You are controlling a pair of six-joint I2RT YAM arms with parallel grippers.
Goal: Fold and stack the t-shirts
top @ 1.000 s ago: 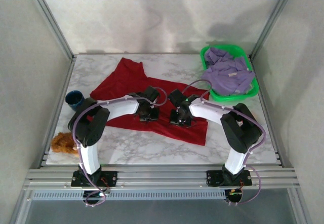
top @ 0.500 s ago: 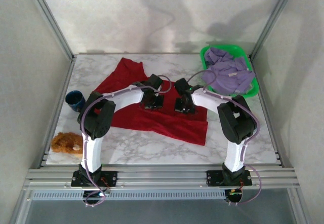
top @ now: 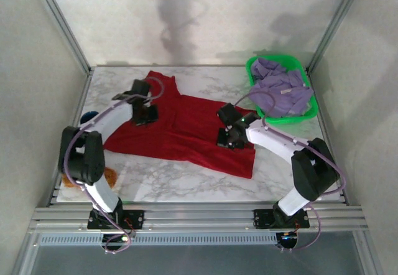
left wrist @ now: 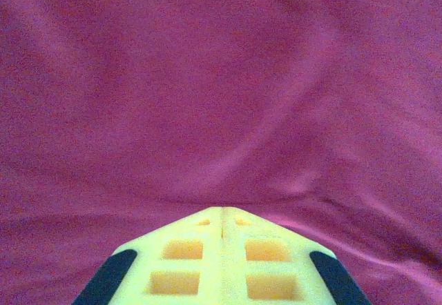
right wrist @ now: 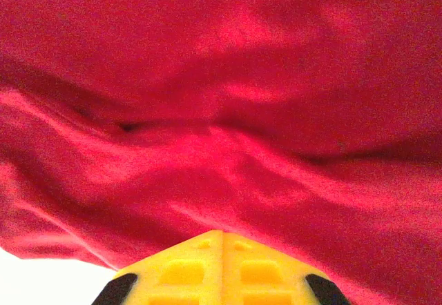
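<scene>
A white marble table [top: 186, 178] stands between pale grey walls. The red shirt [top: 186, 129] lies spread at its centre. The lavender shirt [top: 283, 94] is heaped in a green basket [top: 287, 120] at 2 o'clock.

From above, the left gripper [top: 146, 114] sits on the red shirt's 10 o'clock part and the right gripper [top: 227, 139] near its 3 o'clock edge.

The wrist views show the grippers. The left's yellow fingers [left wrist: 183, 250] are pressed together above the red cloth with none pinched at their tips, and so are the right's fingers [right wrist: 181, 272].

Bare marble runs along 6 o'clock and 12 o'clock.
</scene>
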